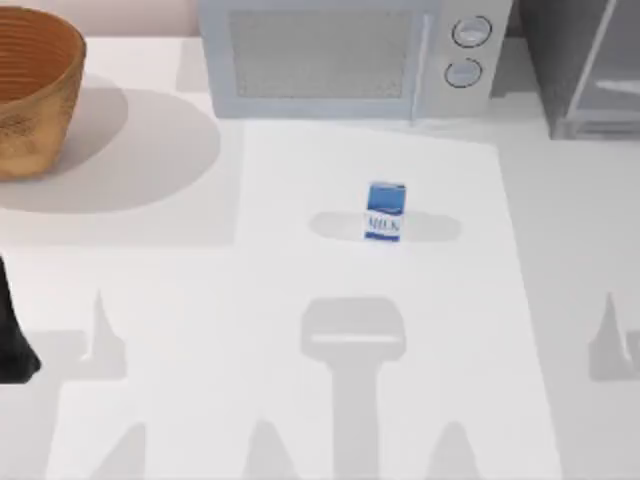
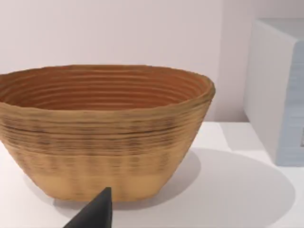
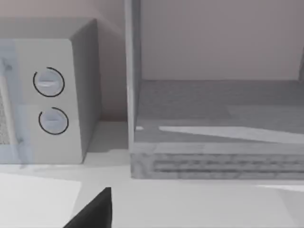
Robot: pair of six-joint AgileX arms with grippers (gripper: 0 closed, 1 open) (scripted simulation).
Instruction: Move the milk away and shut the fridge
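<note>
On the white counter [image 1: 560, 300] we see, far right, the fridge [image 1: 585, 65]; far centre, the microwave [image 1: 350, 55]; far left, a basket [image 1: 35, 90]; centre, upright, the carton lettered "MILK" [image 1: 385, 211]. Finger state: we cannot tell.

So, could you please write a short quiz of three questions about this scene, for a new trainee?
1. True or false: the milk stands upright on the table.
2. What stands at the top view's left? A) the basket B) the fridge C) a kettle
3. Fill in: the two round knobs belong to the ____.

Key: 1 true. 2 A. 3 microwave.
</note>
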